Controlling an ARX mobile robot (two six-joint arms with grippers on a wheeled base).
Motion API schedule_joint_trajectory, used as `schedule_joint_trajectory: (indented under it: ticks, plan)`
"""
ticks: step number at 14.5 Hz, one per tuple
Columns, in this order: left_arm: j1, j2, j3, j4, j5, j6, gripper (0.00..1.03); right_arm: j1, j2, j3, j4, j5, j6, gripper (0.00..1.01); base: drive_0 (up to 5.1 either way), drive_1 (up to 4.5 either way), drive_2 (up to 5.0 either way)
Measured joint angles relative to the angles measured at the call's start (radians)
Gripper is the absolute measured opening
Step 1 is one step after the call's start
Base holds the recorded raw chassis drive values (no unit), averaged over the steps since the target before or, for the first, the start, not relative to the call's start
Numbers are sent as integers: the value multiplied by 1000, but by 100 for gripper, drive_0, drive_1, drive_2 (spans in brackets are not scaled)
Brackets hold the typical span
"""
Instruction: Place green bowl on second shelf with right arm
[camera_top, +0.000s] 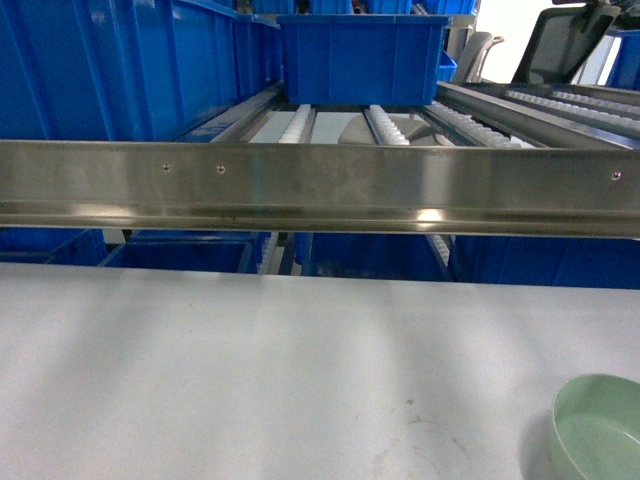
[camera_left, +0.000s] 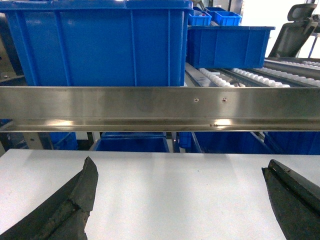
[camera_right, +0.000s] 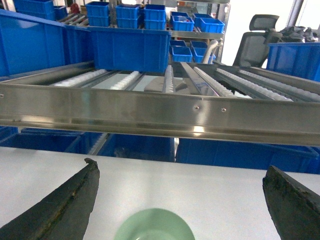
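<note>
The green bowl (camera_top: 597, 428) rests upright on the white table (camera_top: 250, 380) at the lower right of the head view, cut off by the frame edge. In the right wrist view the green bowl (camera_right: 155, 227) lies below and between the spread fingers of my right gripper (camera_right: 181, 172), which is open and holds nothing. My left gripper (camera_left: 180, 167) is open too, over bare table. The shelf with white rollers (camera_top: 300, 122) runs behind a steel rail (camera_top: 320, 185). Neither gripper shows in the head view.
Large blue bins (camera_top: 120, 70) fill the left of the roller shelf and one blue bin (camera_top: 362, 58) stands at its middle back. More blue bins (camera_top: 380, 255) sit under the rail. An office chair (camera_top: 565, 45) stands at the far right.
</note>
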Motion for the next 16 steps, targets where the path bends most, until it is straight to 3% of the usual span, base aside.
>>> schedule_joint_trajectory:
  ticks: [1, 3, 5, 6, 8, 11, 13, 16]
  plan:
    - [0, 0, 0, 0, 0, 0, 98, 18, 79, 1, 80, 9, -5, 98, 0, 0, 0]
    - [0, 0, 0, 0, 0, 0, 98, -21, 348, 13, 278, -27, -30, 98, 0, 0, 0]
    - [0, 0, 0, 0, 0, 0, 98, -86, 670, 101, 459, -95, -76, 98, 0, 0, 0]
    - [0, 0, 0, 0, 0, 0, 98, -162, 953, 236, 492, -138, -122, 98, 0, 0, 0]
    - [0, 0, 0, 0, 0, 0, 98, -214, 1141, 325, 406, -176, -171, 98, 0, 0, 0]
    - [0, 0, 0, 0, 0, 0, 98, -247, 1261, 464, 235, -242, -221, 98, 0, 0, 0]
    - [0, 0, 0, 0, 0, 0, 98, -235, 1343, 576, 110, -286, -260, 98, 0, 0, 0]
    - [0, 0, 0, 0, 0, 0, 98, -218, 1466, 642, -32, -296, -274, 98, 0, 0, 0]
